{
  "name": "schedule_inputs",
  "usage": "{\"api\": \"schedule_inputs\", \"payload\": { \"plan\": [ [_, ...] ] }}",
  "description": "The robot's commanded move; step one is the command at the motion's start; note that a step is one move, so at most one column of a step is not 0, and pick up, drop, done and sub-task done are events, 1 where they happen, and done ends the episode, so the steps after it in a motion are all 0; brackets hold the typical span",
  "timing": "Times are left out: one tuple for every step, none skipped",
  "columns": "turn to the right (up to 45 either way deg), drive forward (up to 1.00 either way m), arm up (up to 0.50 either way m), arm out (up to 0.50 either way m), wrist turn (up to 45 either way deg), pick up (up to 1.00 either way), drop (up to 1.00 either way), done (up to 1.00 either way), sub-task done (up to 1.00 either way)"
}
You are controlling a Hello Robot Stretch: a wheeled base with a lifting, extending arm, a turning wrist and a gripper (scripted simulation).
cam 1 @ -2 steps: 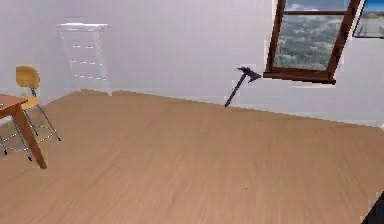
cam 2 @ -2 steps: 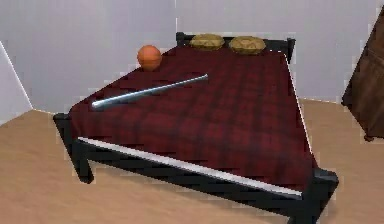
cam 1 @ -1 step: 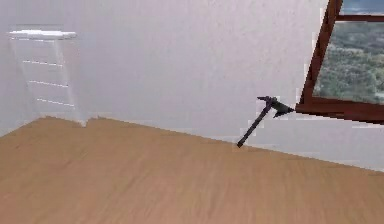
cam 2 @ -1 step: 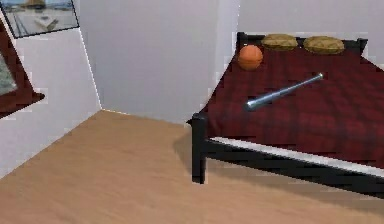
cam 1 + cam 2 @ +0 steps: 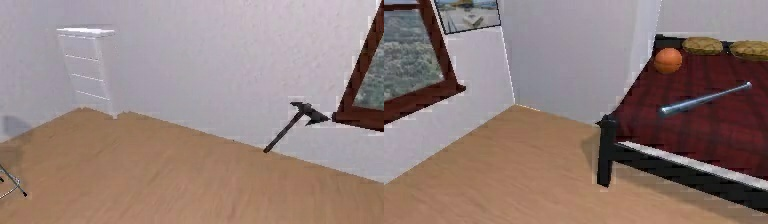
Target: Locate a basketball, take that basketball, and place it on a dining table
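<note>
1. Basketball: an orange ball in the arm side view, resting on the bed near its head end, at the side of the bed nearer the room's corner.
2. Bed: dark frame with a dark red chequered cover; its foot post stands on the wooden floor, towards the view's lower right.
3. Pillows: two tan pillows, one just beside the basketball and the other at the view's right edge, both along the head of the bed.
4. Bat: a slim metallic-grey bat lying slantwise on the cover, apart from the basketball and nearer the foot of the bed.
5. Window: large and brown-framed, at the arm side view's left edge. A picture hangs on the wall beside it, near the corner.
6. Chest of drawers: white, standing against the wall at the forward view's upper left.
7. Long-handled tool: dark, head uppermost, leaning against the wall towards the forward view's right, near a brown frame at that edge.
8. Thin metal legs: at the forward view's lower left, on the floor.
9. Pincer: whether it is wide, narrow or holding anything cannot be told.
</note>
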Motion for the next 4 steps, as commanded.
{"api": "schedule_inputs", "payload": {
  "plan": [
    [0.0, 0.2, 0.0, 0.0, 0.0, 0.0, 0.0, 0.0, 0.0],
    [24.0, 0.0, 0.0, 0.0, 0.0, 0.0, 0.0, 0.0, 0.0],
    [0.0, 0.45, 0.0, 0.0, 0.0, 0.0, 0.0, 0.0, 0.0],
    [45.0, 0.0, 0.0, 0.0, 0.0, 0.0, 0.0, 0.0, 0.0]
  ]
}}
